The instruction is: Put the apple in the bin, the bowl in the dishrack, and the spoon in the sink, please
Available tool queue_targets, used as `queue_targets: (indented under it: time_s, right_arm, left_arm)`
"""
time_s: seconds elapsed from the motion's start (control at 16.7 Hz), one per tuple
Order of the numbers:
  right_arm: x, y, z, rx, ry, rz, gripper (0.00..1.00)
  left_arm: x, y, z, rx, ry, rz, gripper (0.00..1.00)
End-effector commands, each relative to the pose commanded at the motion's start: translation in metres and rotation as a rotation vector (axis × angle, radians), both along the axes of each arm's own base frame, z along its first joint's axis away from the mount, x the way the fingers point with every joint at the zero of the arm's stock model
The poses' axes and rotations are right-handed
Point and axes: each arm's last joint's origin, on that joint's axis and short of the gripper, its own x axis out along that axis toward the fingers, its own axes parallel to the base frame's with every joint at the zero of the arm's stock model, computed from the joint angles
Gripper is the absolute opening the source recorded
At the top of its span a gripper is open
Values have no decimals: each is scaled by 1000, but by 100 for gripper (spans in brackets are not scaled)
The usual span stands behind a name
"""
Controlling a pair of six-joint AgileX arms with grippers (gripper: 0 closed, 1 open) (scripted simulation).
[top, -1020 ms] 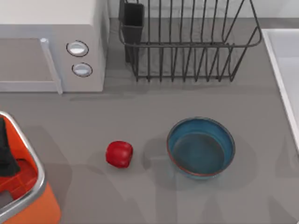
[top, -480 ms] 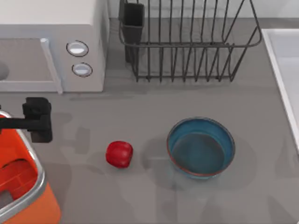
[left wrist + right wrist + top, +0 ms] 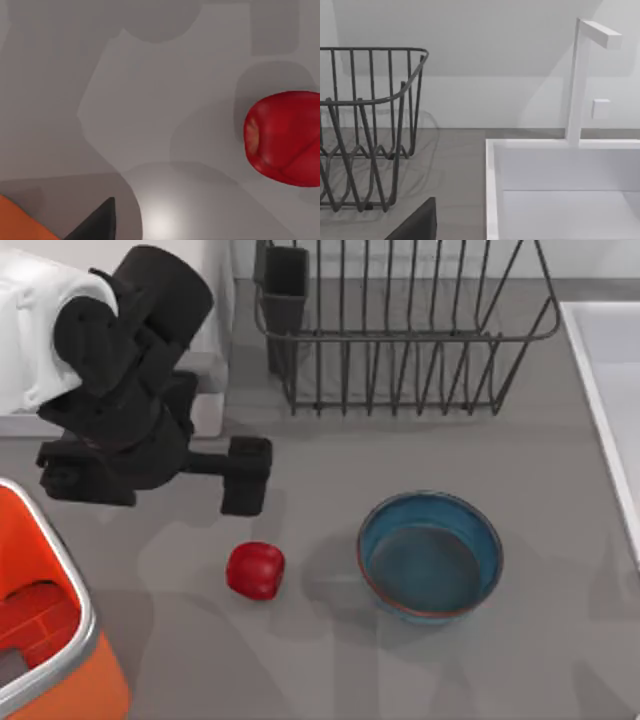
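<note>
The red apple (image 3: 255, 570) lies on the grey table left of the blue bowl (image 3: 430, 555), which stands upright with nothing in it. My left gripper (image 3: 245, 477) hovers just behind the apple, apart from it. In the left wrist view the apple (image 3: 285, 137) sits off to one side, with a dark tip of the left gripper (image 3: 95, 225) at the frame's edge. The orange bin (image 3: 60, 650) stands at the front left. At the back is the wire dishrack (image 3: 400, 330), and the sink (image 3: 610, 390) is on the right. The spoon is out of view. The right wrist view holds a dark tip of my right gripper (image 3: 415, 222), the dishrack (image 3: 365, 130) and the sink (image 3: 560, 200).
My left arm's black body covers most of the white microwave (image 3: 207, 412) at the back left. A white faucet (image 3: 580, 80) rises behind the sink. Open table lies between the apple and the bin, and in front of the bowl.
My left arm has swung in from the left edge over the bin, rightward and toward the back, so its gripper now hangs just behind the apple. Apple and bowl have not moved.
</note>
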Motion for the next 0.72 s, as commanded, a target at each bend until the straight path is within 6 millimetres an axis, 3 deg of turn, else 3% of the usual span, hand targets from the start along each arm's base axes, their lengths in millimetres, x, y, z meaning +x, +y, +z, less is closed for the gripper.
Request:
queue_targets:
  time_s: [0.36, 0.48, 0.72]
  right_arm:
    - [0, 0, 0, 0, 0, 0, 100]
    - [0, 0, 0, 0, 0, 0, 100]
    - [0, 0, 0, 0, 0, 0, 100]
  left_arm:
    - [35, -66, -43, 140, 251, -37, 100]
    - [38, -76, -50, 159, 278, -42, 100]
    - [38, -78, -51, 162, 283, -43, 100]
